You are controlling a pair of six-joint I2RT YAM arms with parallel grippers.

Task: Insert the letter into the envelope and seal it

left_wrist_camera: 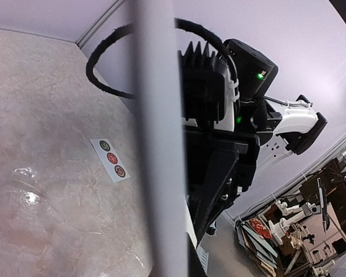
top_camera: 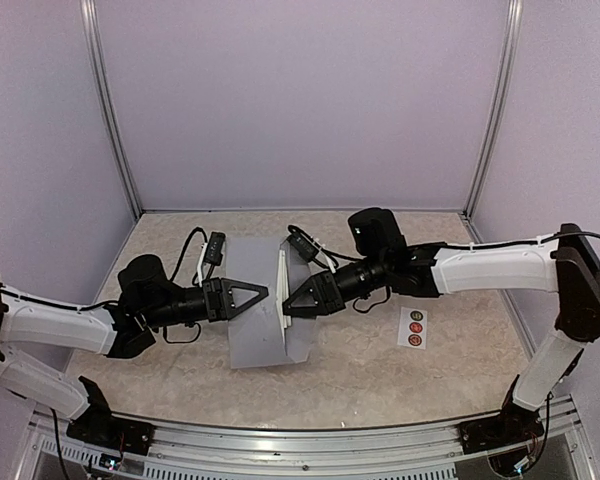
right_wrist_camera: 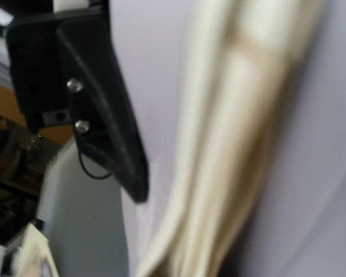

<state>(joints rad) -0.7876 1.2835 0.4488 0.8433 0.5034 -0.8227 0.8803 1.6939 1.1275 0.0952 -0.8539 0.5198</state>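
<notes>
The grey-blue envelope hangs upright over the middle of the table, and my left gripper is shut on its upper part from the left. In the left wrist view the envelope is a blurred grey band seen edge-on, running down to my jaws. The white folded letter stands against the envelope's right side. My right gripper is at the letter's lower edge; its jaws are slightly open. The right wrist view is filled by the letter's blurred cream folds, with the left gripper's black finger beside them.
A small white strip with three round stickers lies flat on the marbled table, right of the envelope and under the right forearm; it also shows in the left wrist view. Lilac walls close in the back and both sides.
</notes>
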